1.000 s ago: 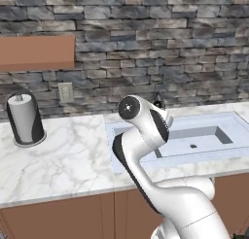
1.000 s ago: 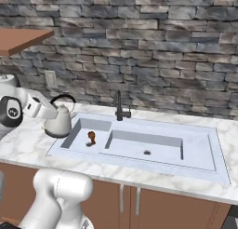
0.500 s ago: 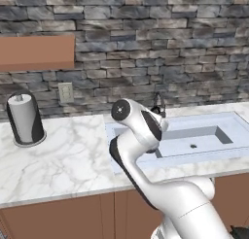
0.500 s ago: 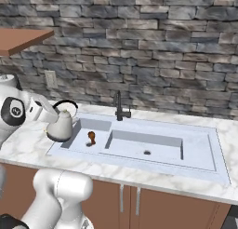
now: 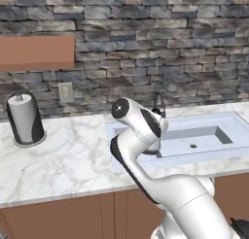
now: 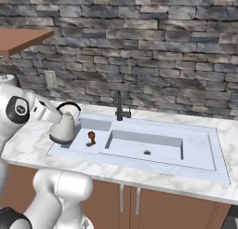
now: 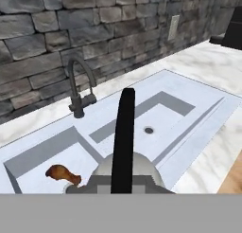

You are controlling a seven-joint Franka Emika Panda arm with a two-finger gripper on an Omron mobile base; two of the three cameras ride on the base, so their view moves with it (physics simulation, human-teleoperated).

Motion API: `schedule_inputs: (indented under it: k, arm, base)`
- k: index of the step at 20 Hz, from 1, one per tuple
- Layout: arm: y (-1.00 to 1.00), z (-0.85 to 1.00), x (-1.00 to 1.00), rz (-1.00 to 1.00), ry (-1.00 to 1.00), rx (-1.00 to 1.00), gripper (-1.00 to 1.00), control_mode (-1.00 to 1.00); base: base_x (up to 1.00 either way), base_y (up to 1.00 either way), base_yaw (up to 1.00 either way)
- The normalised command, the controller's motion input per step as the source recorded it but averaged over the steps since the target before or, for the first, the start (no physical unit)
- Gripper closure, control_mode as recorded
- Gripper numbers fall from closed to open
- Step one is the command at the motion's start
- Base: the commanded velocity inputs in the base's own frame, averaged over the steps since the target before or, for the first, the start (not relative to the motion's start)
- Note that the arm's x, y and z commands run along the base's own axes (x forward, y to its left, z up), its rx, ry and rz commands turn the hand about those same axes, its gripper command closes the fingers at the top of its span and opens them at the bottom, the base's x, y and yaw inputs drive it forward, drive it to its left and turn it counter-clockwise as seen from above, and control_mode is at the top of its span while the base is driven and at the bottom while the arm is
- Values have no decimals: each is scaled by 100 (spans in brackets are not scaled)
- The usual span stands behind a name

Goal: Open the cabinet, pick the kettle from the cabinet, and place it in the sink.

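My gripper (image 6: 57, 113) is shut on the thin black arched handle of the silver-grey kettle (image 6: 63, 128). The kettle hangs upright, low over the left end of the pale sink (image 6: 197, 151); whether its base touches the basin I cannot tell. In the hand view the handle (image 7: 124, 137) runs straight up the middle, above the kettle's dome (image 7: 142, 166), with the sink (image 7: 198, 111) spread out behind it. The reddish-brown cabinet (image 5: 36, 52) hangs on the stone wall at the upper left, and its underside (image 6: 21, 39) shows at the left of the right base view.
A slim dark faucet (image 6: 119, 106) stands behind the sink's divider. A brown drumstick (image 6: 91, 137) lies in the left basin, just right of the kettle. On the marble counter (image 5: 68, 158), a grey roll (image 5: 25, 119) stands at the far left. A wall outlet (image 5: 64, 92) sits beside it.
The gripper has carried the kettle down and slightly right, lower over the sink's left end. My arm's upper joint has swung leftward in the left base view.
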Motion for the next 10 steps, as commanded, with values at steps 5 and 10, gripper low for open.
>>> schedule_inputs:
  k: [5,10]
  arm:
    - [-7,-21,3,0,0,-2,100,-100]
    - [-6,-23,8,0,0,0,100,-100]
  base:
    - [0,0,0]
    - [0,0,0]
